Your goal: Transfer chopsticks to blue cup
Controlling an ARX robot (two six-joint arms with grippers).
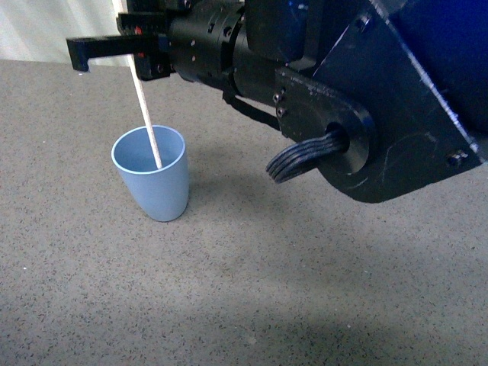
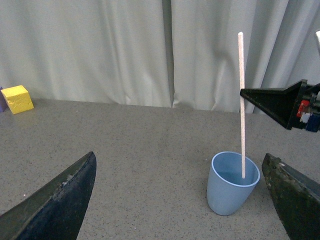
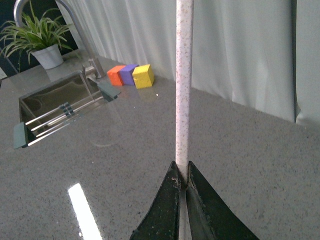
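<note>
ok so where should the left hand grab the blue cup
Probably take the blue cup across its upper wall, just under the rim, coming level from the robot's left: it stands upright and narrows toward the base, and the chopstick in the right hand fills the space above its mouth.

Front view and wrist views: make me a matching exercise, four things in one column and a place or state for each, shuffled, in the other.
1. chopstick
2. blue cup
3. yellow block
4. left gripper

A. open, holding nothing
B. next to a purple block
C. pinched in the right gripper
D. has the chopstick's lower end inside it

Pairs: 1-C, 2-D, 3-B, 4-A.
</note>
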